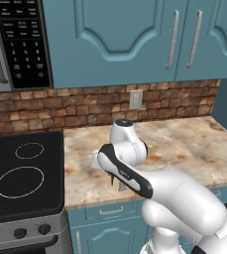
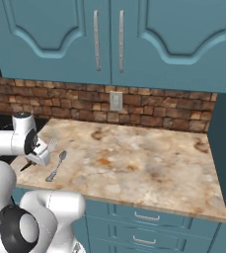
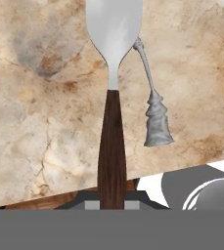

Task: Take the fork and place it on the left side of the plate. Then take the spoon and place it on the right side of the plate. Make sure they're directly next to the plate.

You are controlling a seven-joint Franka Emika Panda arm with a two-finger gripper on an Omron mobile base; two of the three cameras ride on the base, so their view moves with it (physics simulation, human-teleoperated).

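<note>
Hand view has the fingers (image 3: 112,202) closed on the fork (image 3: 112,97), its handle running straight up-frame, spoon (image 3: 152,107) just right.

In the hand view, the fork (image 3: 112,97) loses its tines past the 12 o'clock edge. The spoon (image 3: 155,117) beside it is seen up to the fork's neck, its wider end lower down.

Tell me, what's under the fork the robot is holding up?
Under the fork lies the marbled counter, with the spoon lying beside it. The handle's end is covered by the jaws.
</note>
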